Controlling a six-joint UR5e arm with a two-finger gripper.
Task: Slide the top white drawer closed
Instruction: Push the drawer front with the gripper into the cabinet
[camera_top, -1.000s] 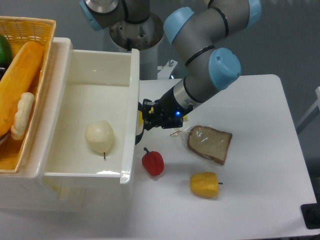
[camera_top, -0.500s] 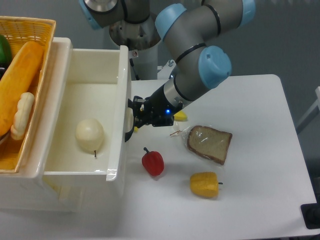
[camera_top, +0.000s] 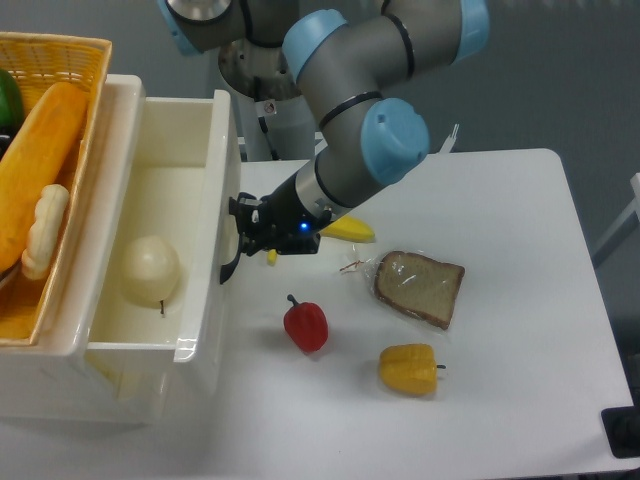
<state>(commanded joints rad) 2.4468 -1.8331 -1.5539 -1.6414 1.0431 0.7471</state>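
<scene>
White table is bearing a half-open drawer (camera_top: 222, 215) at left; gripper (camera_top: 240, 235), jaws unclear, is pressing its right side wall.

This looks like a robotics lab set up as a mock kitchen. A grey jointed robot arm with light-blue plastic caps (camera_top: 375, 120) rises from a metal pedestal (camera_top: 275, 110) at twelve o'clock, against a plain dark grey backdrop. The bare white rectangular table (camera_top: 520, 400) carries glossy toy food: a red pepper (camera_top: 306, 325) at six o'clock, a yellow pepper (camera_top: 408, 369) at five, a slice of bread in clear wrap (camera_top: 420, 288) at three. A yellow wicker basket (camera_top: 60, 60) at ten o'clock holds more toy food.
</scene>
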